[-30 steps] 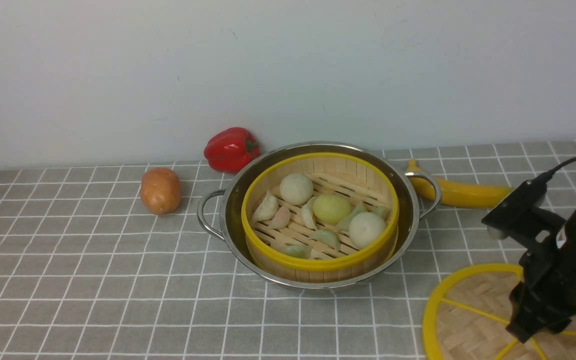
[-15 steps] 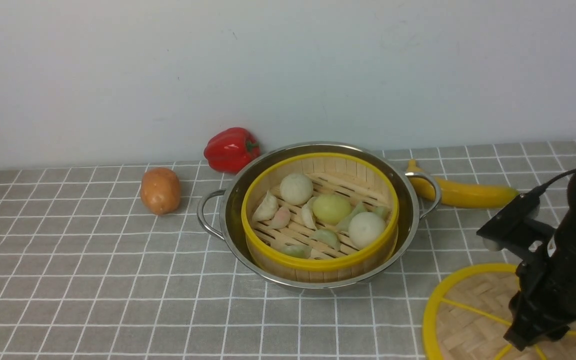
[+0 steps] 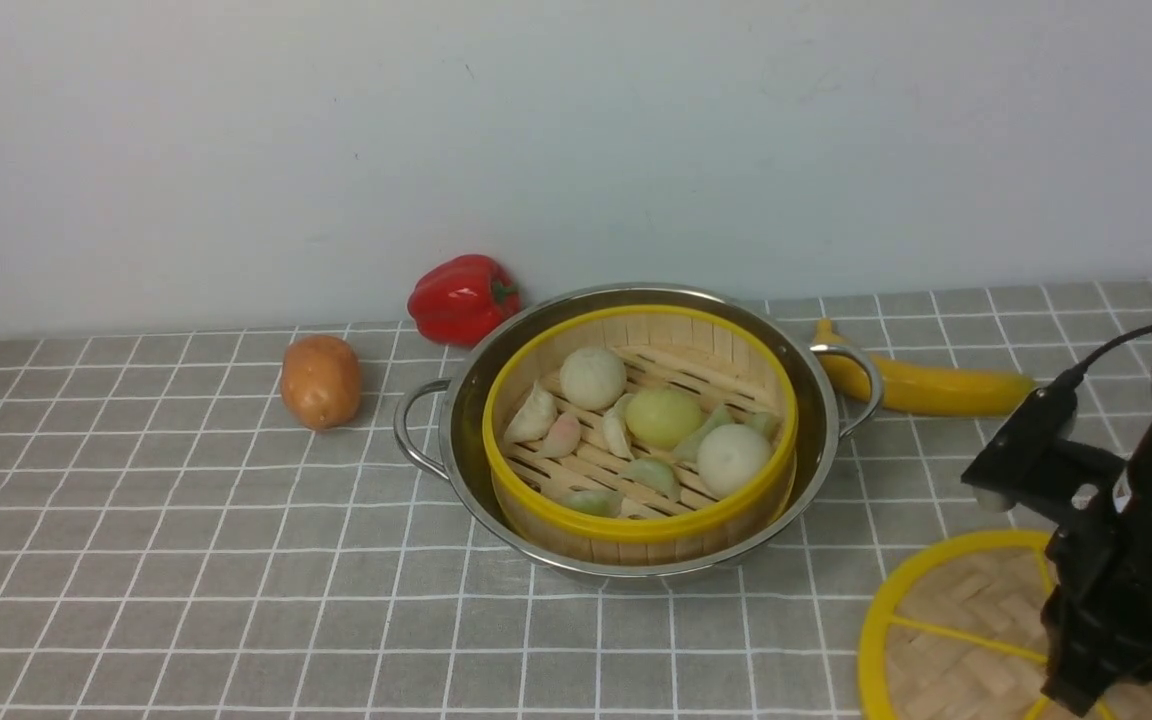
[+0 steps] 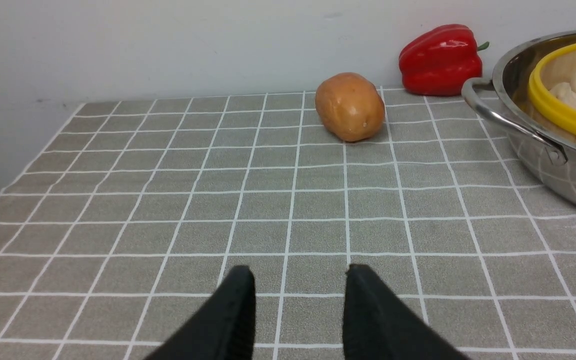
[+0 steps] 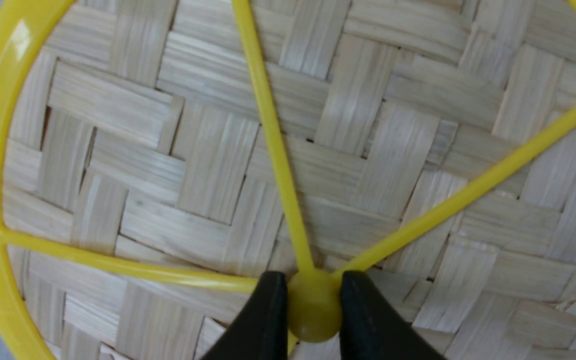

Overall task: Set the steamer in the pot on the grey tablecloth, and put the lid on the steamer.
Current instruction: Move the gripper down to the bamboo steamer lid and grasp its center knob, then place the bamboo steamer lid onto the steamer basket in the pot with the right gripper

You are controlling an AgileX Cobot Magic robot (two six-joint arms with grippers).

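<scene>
Right gripper [image 5: 313, 280] first: the jaws sit on either side of the little yellow hub [image 5: 313, 312] where the spokes meet, and in the wrist view both black tips look pressed right against it. So I'd call that a pinch on the lid [image 3: 946, 620]. It's not off the cloth yet.

Left gripper [image 4: 298, 310] is doing nothing. Its jaws are spread with only bare grey tablecloth [image 3: 186, 560] between them, well off to the left of everything.

Progress-wise, the first half looks done to me. The steamer [image 3: 641, 528] is sitting down inside the pot [image 3: 463, 400], buns and dumplings still on the slats, and the pot is on the cloth in the middle of the desk. What's left is the lid, which is near the front right corner, well apart from the pot and partly cut off by the edge of the front view. It has to travel left and back, then drop onto the yellow rim.

Orientation: the lid is a flat round disc, so it has no real long axis. It lies level with the spoked side and hub facing up. The steamer is upright with its mouth open to the ceiling. The pot's two handles line up left to right.
</scene>
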